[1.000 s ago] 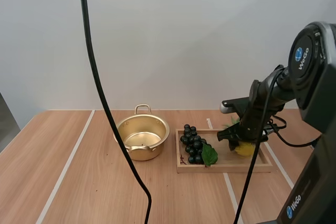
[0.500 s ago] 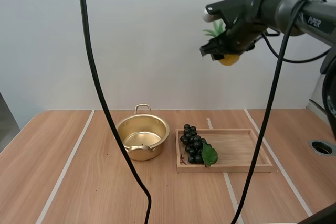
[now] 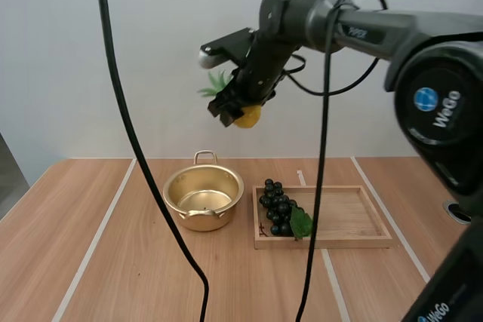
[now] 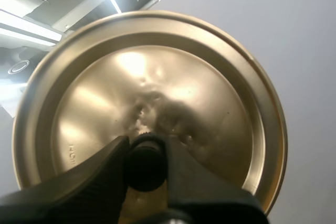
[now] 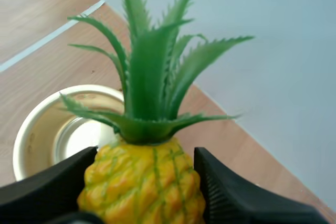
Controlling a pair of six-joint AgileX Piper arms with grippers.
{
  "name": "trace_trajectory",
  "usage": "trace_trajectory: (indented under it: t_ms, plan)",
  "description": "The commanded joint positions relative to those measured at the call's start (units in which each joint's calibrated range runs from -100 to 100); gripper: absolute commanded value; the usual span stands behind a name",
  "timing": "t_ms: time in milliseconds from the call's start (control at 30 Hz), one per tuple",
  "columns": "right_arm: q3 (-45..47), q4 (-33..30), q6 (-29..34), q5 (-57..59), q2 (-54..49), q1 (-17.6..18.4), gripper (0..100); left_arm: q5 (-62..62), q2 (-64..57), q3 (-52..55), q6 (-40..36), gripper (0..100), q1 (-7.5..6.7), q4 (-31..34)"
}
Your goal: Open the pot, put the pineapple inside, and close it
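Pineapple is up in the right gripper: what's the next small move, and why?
Probably ease the right gripper down toward the pot. It pinches the pineapple high above the table, the pot stands open below, and the left gripper holds the lid by its knob.

Bright even light; glare on lid (image 4: 137,65); faint shadow beside pot (image 3: 202,219), probably overhead source.

Green-crowned yellow pineapple (image 3: 247,117) high above open gold pot (image 3: 204,198) (gold lid (image 4: 157,77) off)
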Motion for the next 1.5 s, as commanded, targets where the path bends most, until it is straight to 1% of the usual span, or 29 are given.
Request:
trace_trajectory:
  t_ms: [0,167,267,367,567,633,1000,1467]
  plan:
    - [-0.45,1.59,-1.01,2.41,3.32,1.94,0,0.62,-0.35,-0.18,0.25,0,-0.19,1.41]
    - [1.26,1.59,-2.25,2.60,9.29,3.98,0,3.27,-0.35,-0.18,0.25,0,-0.19,1.41]
    - [3.04,2.55,-2.35,0.11,11.71,4.05,0,6.65,-0.35,-0.18,0.25,0,-0.19,1.41]
    - [5.02,3.90,-4.58,-3.21,13.33,4.05,0,8.78,-0.35,-0.18,0.25,0,-0.19,1.41]
    - [8.37,4.50,-5.83,-9.53,15.49,4.05,0,9.14,-0.35,-0.18,0.25,0,-0.19,1.41]
    - [9.04,4.50,-5.92,-9.80,16.46,4.05,0,9.12,-0.23,-0.18,0.25,0,-0.19,1.41]
    - [9.48,4.50,-5.92,-11.13,20.95,4.05,0,9.12,-0.24,-0.18,0.34,0,-0.19,1.41]
    - [9.48,4.50,-5.92,-11.71,22.41,4.05,0,9.12,-0.24,-0.18,0.43,0,-0.19,1.41]
